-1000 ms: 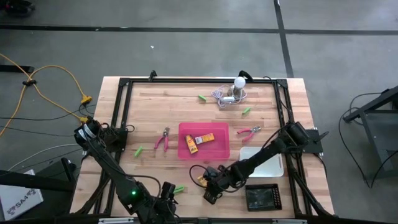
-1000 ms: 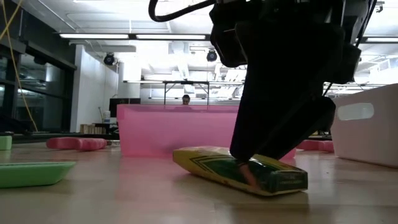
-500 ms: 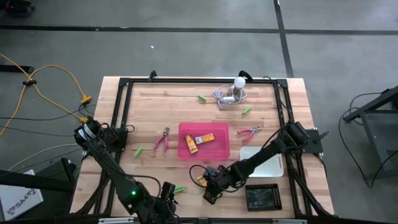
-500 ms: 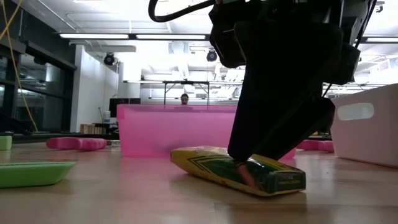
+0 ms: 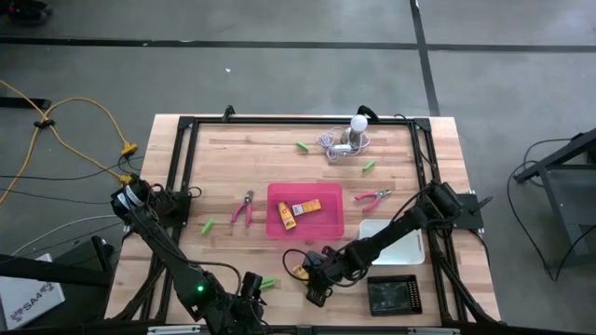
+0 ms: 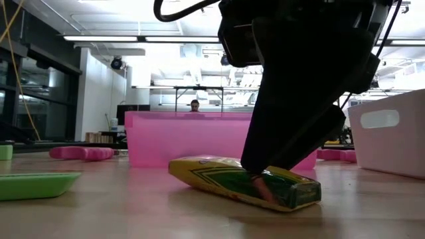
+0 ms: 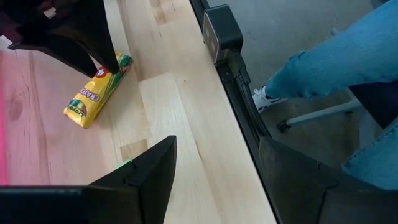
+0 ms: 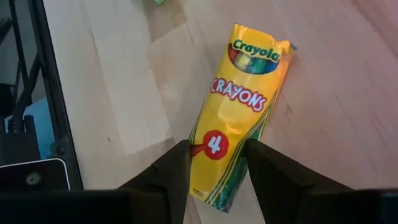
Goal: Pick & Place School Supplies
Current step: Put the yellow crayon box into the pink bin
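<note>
Right gripper [image 5: 315,275] was down on the desk [image 5: 233,158] at about 6 o'clock of the pink tray [image 5: 304,221], near the front edge. Its two fingers [image 8: 171,171] straddled the near end of a yellow crayon pack [image 8: 239,118], one on each long side and touching it, but the gripper was not yet pinching the pack across its width. In the low view the pack [image 6: 242,182] lay flat on the wood, not lifted.

Key relation: seen from the right wrist, the pack's long axis ran straight out ahead of the gripper, tilted slightly toward 1 o'clock; the label end pointed away, and the near end sat between the fingers. In the high view the pack [image 5: 300,271] lay just on the 9 o'clock side of the right gripper.

Left gripper [image 7: 211,180] hovered at the front edge, about 8 o'clock of the tray, fingers spread and holding nothing; the pack [image 7: 99,90] lay well ahead of it.

Judgement: right arm is nearer and already has the pack between its fingers; the pink tray at 12 o'clock looks the likely drop place
</note>
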`<state>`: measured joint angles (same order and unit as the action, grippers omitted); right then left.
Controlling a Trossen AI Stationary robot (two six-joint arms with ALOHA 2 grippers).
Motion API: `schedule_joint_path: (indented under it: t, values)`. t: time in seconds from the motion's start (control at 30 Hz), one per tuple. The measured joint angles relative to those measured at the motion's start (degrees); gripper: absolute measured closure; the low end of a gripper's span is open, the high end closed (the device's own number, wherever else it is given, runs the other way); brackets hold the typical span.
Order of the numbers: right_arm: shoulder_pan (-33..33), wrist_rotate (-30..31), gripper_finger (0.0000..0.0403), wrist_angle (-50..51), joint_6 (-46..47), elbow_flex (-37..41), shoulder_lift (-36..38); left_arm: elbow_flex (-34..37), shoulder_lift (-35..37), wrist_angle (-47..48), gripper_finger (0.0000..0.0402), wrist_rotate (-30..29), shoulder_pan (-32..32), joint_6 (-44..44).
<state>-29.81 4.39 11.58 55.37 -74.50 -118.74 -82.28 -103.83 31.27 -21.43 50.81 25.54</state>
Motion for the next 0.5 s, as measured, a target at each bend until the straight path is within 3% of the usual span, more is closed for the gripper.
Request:
schedule_joint_path:
  t: [0.33,0.5]
  values:
    - [0.3,0.1,0.0255,0.2,0.2,0.0,0.0,0.0,0.0,0.0,0.0177,0.0,0.0,0.0]
    - [0.7,-0.7,0.023,0.3,-1.7,0.0,0.0,0.0,0.0,0.0,0.0177,0.0,0.0,0.0]
